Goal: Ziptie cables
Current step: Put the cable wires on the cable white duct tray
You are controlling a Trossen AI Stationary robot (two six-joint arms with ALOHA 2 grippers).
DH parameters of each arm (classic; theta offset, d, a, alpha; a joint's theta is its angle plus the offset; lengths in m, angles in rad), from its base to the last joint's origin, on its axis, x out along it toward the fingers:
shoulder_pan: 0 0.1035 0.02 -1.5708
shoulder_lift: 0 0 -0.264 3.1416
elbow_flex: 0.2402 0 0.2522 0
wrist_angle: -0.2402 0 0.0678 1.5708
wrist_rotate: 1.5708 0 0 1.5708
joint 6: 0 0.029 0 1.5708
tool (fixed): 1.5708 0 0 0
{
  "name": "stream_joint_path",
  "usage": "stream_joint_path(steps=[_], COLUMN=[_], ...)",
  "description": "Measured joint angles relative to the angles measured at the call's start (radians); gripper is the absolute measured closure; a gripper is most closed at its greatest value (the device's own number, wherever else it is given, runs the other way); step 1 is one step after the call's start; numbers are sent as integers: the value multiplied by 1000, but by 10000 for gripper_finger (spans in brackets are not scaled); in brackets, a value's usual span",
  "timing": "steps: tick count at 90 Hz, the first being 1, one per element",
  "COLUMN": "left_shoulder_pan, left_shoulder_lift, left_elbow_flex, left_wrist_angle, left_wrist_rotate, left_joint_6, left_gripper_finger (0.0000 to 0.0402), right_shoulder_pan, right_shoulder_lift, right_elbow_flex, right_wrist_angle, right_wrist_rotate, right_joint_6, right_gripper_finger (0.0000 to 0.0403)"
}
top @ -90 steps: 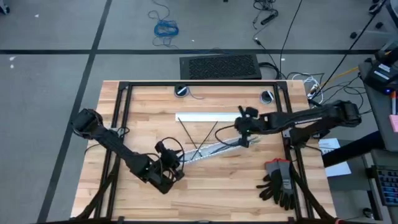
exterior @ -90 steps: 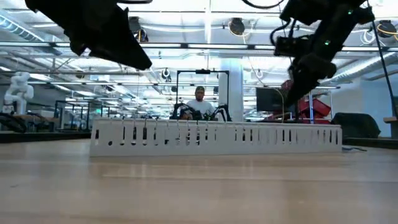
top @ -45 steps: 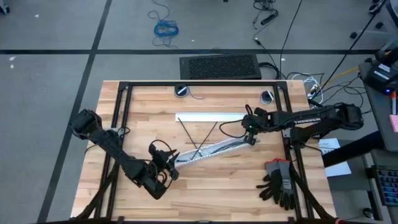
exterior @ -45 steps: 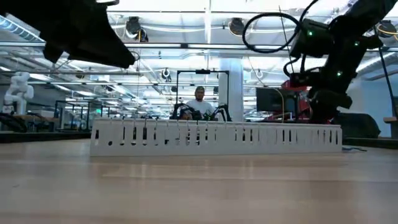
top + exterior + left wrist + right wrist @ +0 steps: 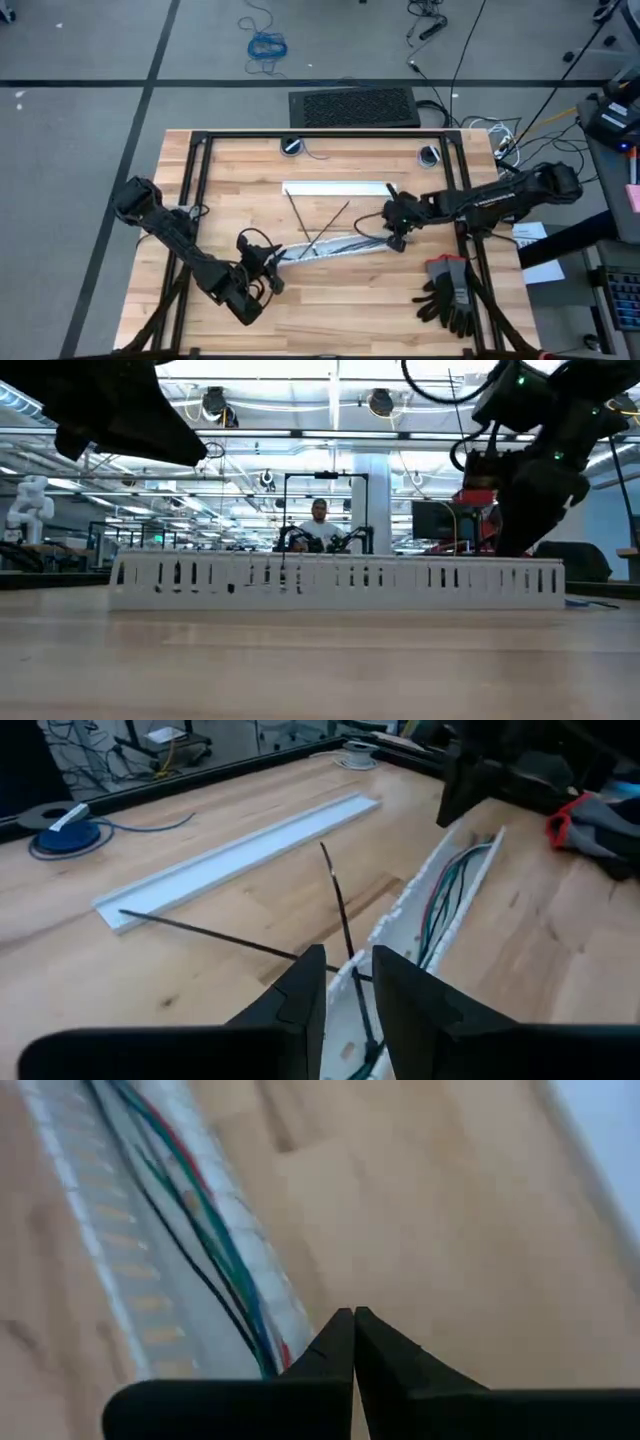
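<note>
Cables point(image 5: 452, 890) lie inside the white slotted duct point(image 5: 335, 246) mid-table, zipties point(image 5: 340, 910) crossed just beside and over it. Right gripper point(image 5: 394, 238) sits clenched at the duct's right end; can't tell if it pinches anything. Left gripper point(image 5: 345, 990) hovers slightly parted over the left end, empty. Risk: tugging the duct knocks the zipties away or spills the wires.

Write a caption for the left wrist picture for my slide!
Left gripper open over one end of the white duct, cables lying inside it, two zipties crossed on the table.
</note>
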Motion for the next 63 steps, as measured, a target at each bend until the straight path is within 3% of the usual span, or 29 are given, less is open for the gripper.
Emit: stream_joint_path(steps=[10, 21, 34, 44, 51, 63], left_shoulder_pan=[0, -1, -24, -45, -63, -88], left_shoulder_lift=[0, 0, -36, -94, -121, -132], left_elbow_flex=[0, 2, 45, 69, 71, 72], left_wrist_angle=[0, -1, -80, -174, -194, -290], left_wrist_rotate=[-1, 0, 44, 161, 187, 190], left_joint_6=[0, 0, -2, -53, -86, -194], left_gripper_finger=[318, 318, 318, 318, 318, 318], right_shoulder_pan=[36, 58, 89, 138, 185, 254], right_shoulder_lift=[68, 93, 51, 16, 5, 2], right_elbow_flex=[11, 85, 240, 329, 333, 267], right_wrist_angle=[125, 92, -179, -476, -599, -658], right_wrist_rotate=[8, 136, 227, 165, 98, 96], right_joint_6=[-28, -111, -175, -115, -39, 94], right_gripper_finger=[403, 403, 403, 403, 403, 403])
